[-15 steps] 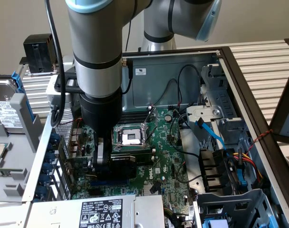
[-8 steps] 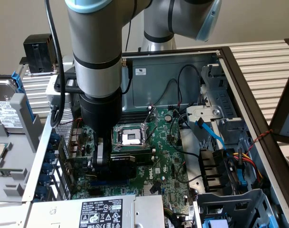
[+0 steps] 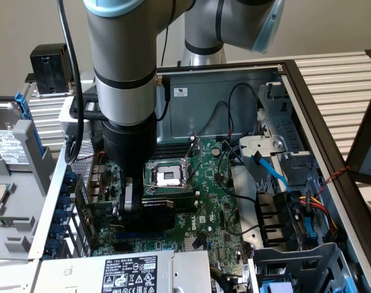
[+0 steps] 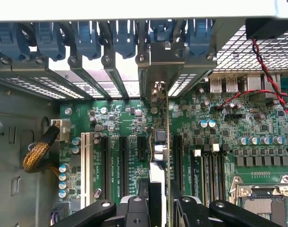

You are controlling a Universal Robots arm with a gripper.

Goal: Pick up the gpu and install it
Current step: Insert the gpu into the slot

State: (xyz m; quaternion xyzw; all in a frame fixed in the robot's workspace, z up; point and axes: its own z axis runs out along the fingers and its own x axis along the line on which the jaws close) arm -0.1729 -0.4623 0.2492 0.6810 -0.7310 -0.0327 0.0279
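The gpu (image 3: 164, 204) is a black block on a green card, held low over the large green motherboard (image 3: 219, 207) inside the open computer case. My gripper (image 3: 132, 210) is shut on it from above. In the wrist view the gpu (image 4: 158, 142) stands edge-on between my fingers (image 4: 134, 210), running away from the camera between black expansion slots (image 4: 106, 161). Its silver bracket (image 4: 156, 64) sits at the case's rear slot openings. Whether the card's lower edge is in a slot is hidden.
The empty CPU socket (image 3: 168, 176) lies just beyond the gpu. A power supply (image 3: 130, 271) borders the near side, and a drive cage with blue cables (image 3: 295, 207) stands at the exterior view's right. Blue latches (image 4: 87, 38) line the rear wall. A red-black wire (image 4: 267, 71) crosses nearby.
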